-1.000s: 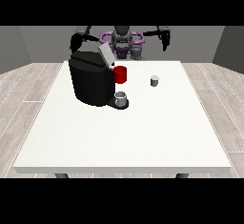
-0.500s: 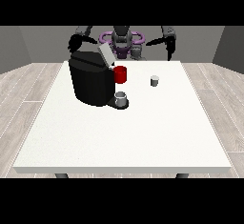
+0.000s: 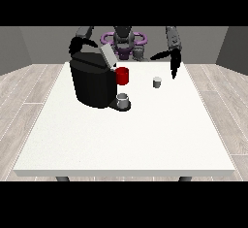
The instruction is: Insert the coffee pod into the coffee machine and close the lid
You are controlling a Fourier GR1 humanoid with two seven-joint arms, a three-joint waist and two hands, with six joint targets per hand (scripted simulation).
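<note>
The hand at the view's right (image 3: 175, 63) is held above the white surface (image 3: 126, 135) with its fingers (image 3: 174, 73) stretched downward and spread from the thumb; nothing is held in them. The small grey coffee pod (image 3: 157, 82) is seen standing on the surface just below and to the view's left of those fingertips, apart from them. Farther to the view's left of the fingers, the black coffee machine (image 3: 92, 81) is found with its lid (image 3: 108, 56) raised, a red part (image 3: 122, 75) on its side and a grey cup (image 3: 123, 101) at its base. The hand at the view's left (image 3: 76, 45) is seen behind the machine; whether its fingers are spread or curled cannot be told.
</note>
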